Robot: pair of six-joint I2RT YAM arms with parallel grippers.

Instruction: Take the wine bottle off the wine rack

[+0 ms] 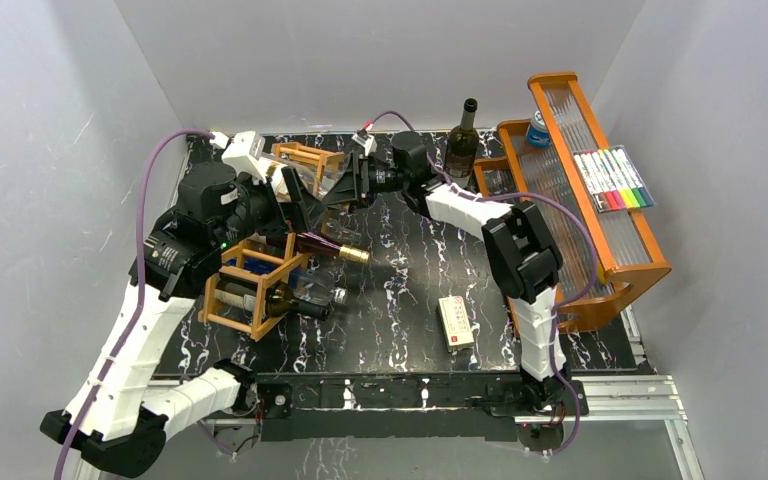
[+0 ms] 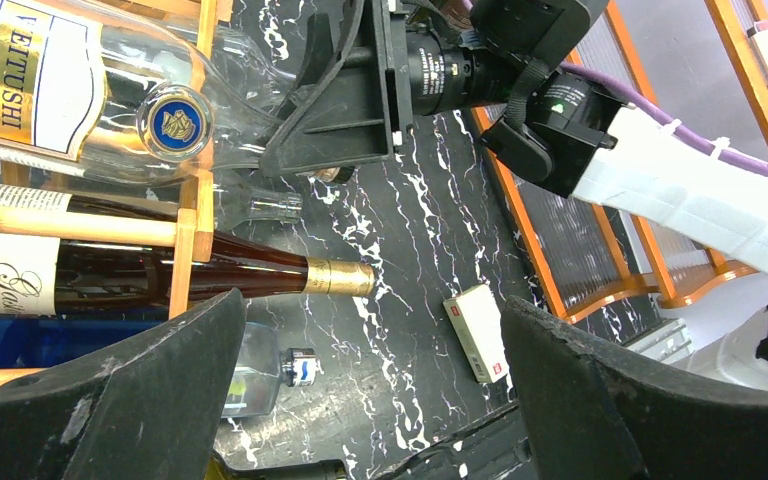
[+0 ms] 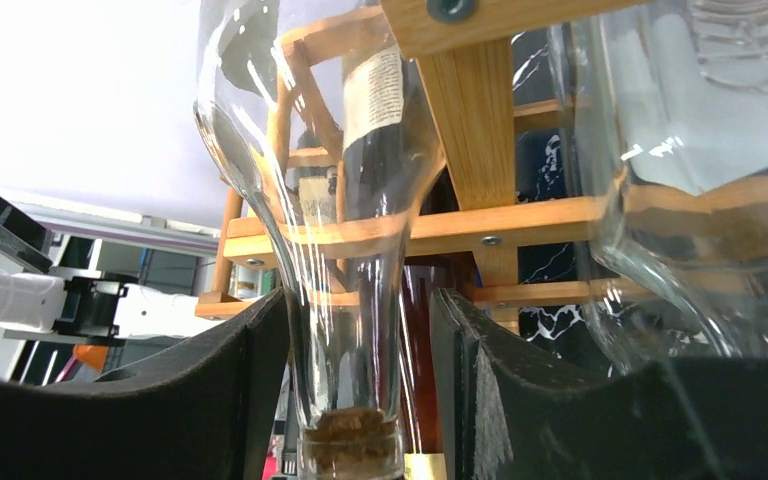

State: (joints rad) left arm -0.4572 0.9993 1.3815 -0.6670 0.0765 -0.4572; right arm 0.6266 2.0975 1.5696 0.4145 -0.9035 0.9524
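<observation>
The orange-brown lattice wine rack (image 1: 260,262) lies at the table's left and holds several bottles. A clear glass bottle (image 2: 110,80) with a white-and-gold label lies in a far cell. Its corked neck (image 3: 345,330) sticks out between the fingers of my right gripper (image 3: 360,400). The left finger touches the neck; a thin gap shows at the right finger. A brown bottle with a gold foil top (image 1: 335,250) pokes out of a middle cell. My left gripper (image 2: 370,400) is wide open and empty, hovering over the rack beside that brown bottle (image 2: 260,272).
A dark bottle (image 1: 462,140) stands at the back. An orange-brown tiered tray (image 1: 600,230) with markers and a blue can fills the right side. A white box (image 1: 456,322) lies near the front. A small clear bottle (image 2: 260,365) lies in the rack.
</observation>
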